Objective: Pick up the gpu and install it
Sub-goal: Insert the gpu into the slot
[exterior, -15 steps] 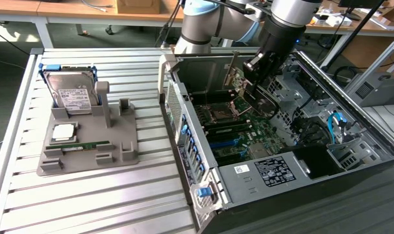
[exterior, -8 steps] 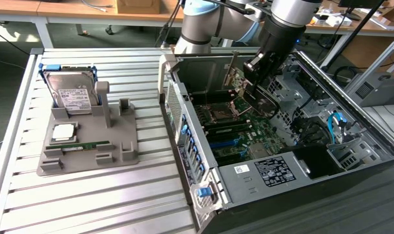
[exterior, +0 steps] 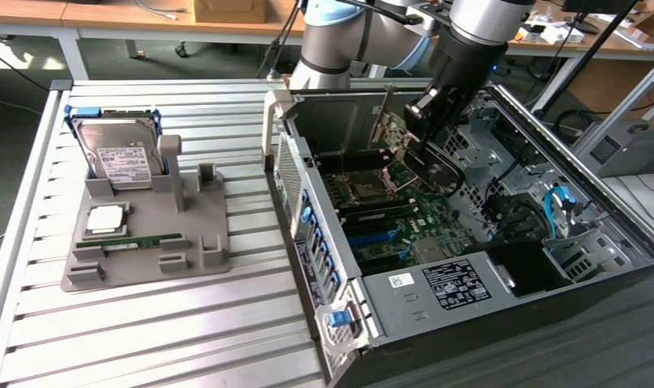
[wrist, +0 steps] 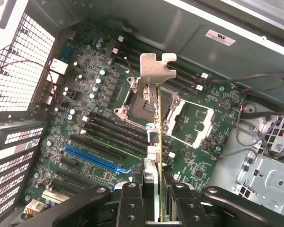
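The gpu (wrist: pixel 155 124) is a thin card seen edge-on, with its silver bracket (wrist: pixel 157 71) at the far end. My gripper (wrist: pixel 154 191) is shut on it, one black finger (wrist: pixel 131 201) on each side. In the exterior view the gripper (exterior: pixel 426 121) holds the gpu (exterior: pixel 413 158) tilted inside the open computer case (exterior: pixel 467 283), above the green motherboard (exterior: pixel 397 218). The card hangs over the processor socket (wrist: pixel 137 97), apart from the board. A blue slot (wrist: pixel 92 158) lies to one side of it.
To the exterior view's left, a grey holder (exterior: pixel 143 242) on the slatted metal table (exterior: pixel 175 331) carries a hard drive (exterior: pixel 116 158), a processor chip (exterior: pixel 106 218) and a memory stick (exterior: pixel 132 241). Cables (exterior: pixel 559 206) and drive cages crowd the case's far side.
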